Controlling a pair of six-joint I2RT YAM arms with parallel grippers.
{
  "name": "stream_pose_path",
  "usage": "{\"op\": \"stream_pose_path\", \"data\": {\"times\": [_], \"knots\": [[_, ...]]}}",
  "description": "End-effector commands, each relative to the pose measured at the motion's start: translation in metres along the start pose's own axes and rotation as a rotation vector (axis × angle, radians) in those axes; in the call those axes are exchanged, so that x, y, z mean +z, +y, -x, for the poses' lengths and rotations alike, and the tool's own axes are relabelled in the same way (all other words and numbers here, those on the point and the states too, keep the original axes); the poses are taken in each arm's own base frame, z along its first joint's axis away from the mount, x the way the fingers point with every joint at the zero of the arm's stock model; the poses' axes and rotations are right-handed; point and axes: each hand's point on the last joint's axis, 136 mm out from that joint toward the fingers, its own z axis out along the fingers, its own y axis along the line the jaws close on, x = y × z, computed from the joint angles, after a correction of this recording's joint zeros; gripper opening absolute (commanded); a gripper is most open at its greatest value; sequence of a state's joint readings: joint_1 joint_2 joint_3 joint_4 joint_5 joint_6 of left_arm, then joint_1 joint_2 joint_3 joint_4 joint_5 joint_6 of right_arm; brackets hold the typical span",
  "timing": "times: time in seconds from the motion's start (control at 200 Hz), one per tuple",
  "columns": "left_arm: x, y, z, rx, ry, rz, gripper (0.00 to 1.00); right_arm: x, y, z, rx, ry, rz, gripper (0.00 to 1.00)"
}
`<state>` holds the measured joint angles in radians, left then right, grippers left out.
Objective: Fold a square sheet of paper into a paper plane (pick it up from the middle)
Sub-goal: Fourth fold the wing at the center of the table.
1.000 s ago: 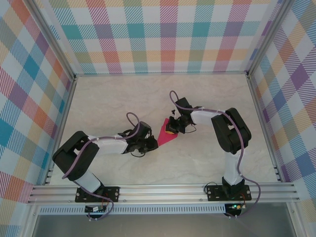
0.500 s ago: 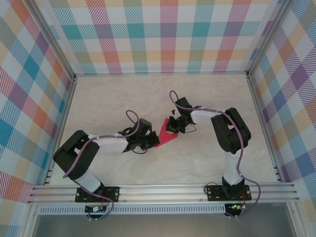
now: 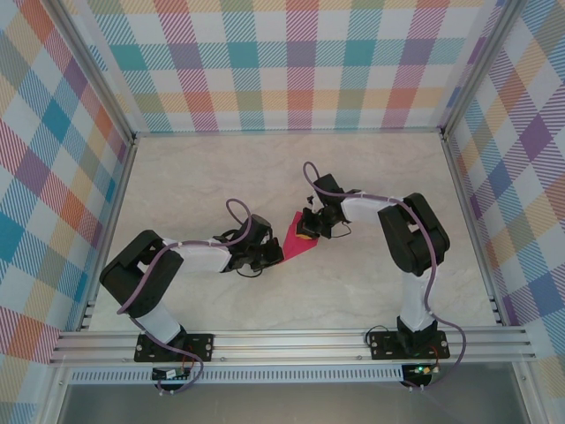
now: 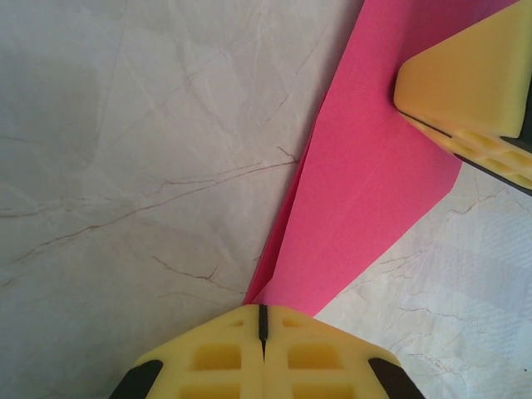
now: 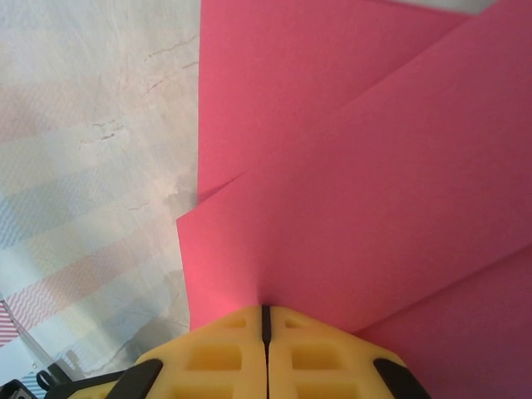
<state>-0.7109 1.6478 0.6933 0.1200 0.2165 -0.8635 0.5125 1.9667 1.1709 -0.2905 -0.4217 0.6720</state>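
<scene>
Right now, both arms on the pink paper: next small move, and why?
Probably slide the right gripper along the fold toward the left gripper to sharpen the crease: the left gripper's jaws are shut at the narrow tip of the folded pink paper, and the right gripper pins the wider end.

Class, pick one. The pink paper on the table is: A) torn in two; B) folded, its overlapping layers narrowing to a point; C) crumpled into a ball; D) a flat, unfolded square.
B: the pink paper shows creased, overlapping layers that taper to a point at the left fingers.
</scene>
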Motion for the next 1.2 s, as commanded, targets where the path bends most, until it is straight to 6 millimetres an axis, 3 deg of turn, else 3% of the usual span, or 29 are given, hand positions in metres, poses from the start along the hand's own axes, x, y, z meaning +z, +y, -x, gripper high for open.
{"op": "stream_pose_path", "data": {"times": [0.0,0.18,0.53,0.995,1.195], "knots": [[0.007,0.041,-0.019,-0.020,0.050,0.119,0.00,-0.017,0.019,-0.004,-0.058,-0.036,0.043,0.06],[0.008,0.041,-0.020,-0.021,0.054,0.116,0.00,-0.010,0.040,-0.030,-0.103,-0.001,0.064,0.06],[0.008,0.041,-0.021,-0.027,0.053,0.105,0.00,0.019,0.034,-0.058,-0.081,0.082,0.039,0.01],[0.007,0.041,-0.020,-0.032,0.043,0.105,0.00,0.035,0.015,-0.073,-0.067,0.143,0.018,0.00],[0.007,0.044,-0.022,-0.033,0.051,0.116,0.00,0.035,-0.002,-0.064,-0.085,0.115,-0.068,0.00]]}}
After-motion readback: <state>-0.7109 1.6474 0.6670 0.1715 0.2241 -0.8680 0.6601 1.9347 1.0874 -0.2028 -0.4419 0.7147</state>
